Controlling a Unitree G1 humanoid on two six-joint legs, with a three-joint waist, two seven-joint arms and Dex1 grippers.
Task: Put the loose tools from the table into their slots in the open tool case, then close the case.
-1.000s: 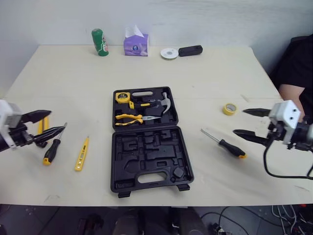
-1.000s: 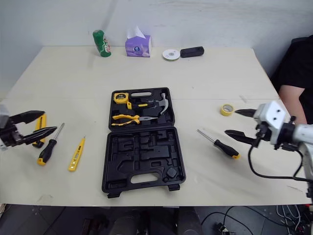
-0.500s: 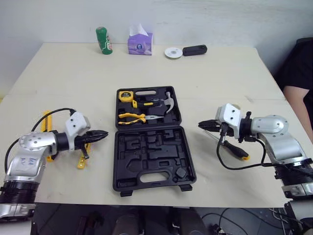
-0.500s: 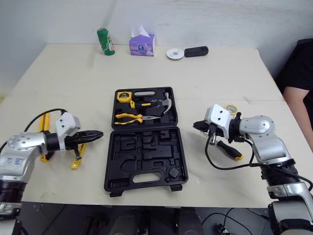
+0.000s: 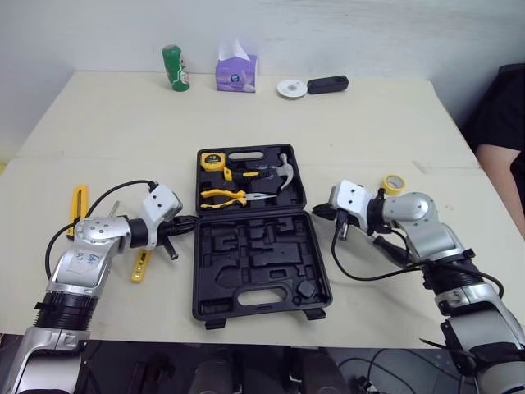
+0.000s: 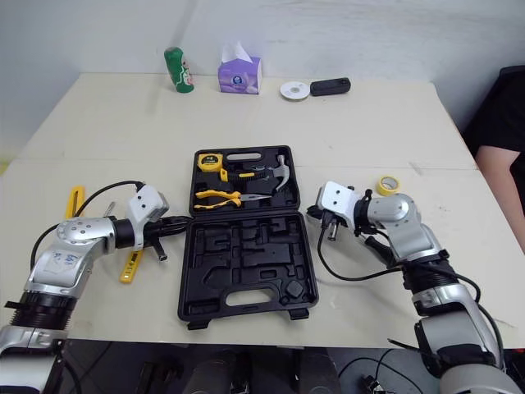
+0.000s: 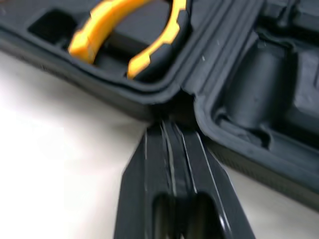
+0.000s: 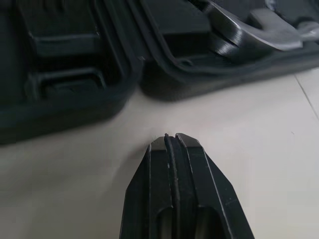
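Left gripper point(image 7: 172, 133): fingers pressed shut, nothing held. Its tip sits at the hinge notch on the left edge of the case point(image 5: 197, 271), touching it or very nearly. Right gripper point(image 8: 171, 141): fingers pressed together too, empty. Its tip is low over the table point(image 5: 369, 131), just beside the case's right edge by the hinge, with a strip of bare table between them. The two grippers point inward at the case from opposite sides.

The case lies open and flat mid-table, one half beyond the other. The far half has a tape measure point(image 5: 212, 160) in its left corner, a hammer point(image 5: 280, 171) on the right, and pliers point(image 5: 220, 197) with yellow handles along the hinge side. The near half shows its black molded slots.

Loose tools:
- A yellow tester point(image 5: 139, 267) lies on the table just beside the left wrist, near the case's left side.
- A yellow bar point(image 5: 79, 205) lies further left, well apart from the case.
- A black-handled screwdriver point(image 5: 390, 250) lies right of the case, mostly covered by the right forearm.

A yellow tape roll point(image 5: 394, 182) sits just beyond the right arm. Along the far edge stand a green can point(image 5: 172, 67), a tissue box point(image 5: 236, 72), a white disc point(image 5: 289, 88) and a black block point(image 5: 328, 84). A person's dark sleeve point(image 5: 502, 107) shows at the table's right side.
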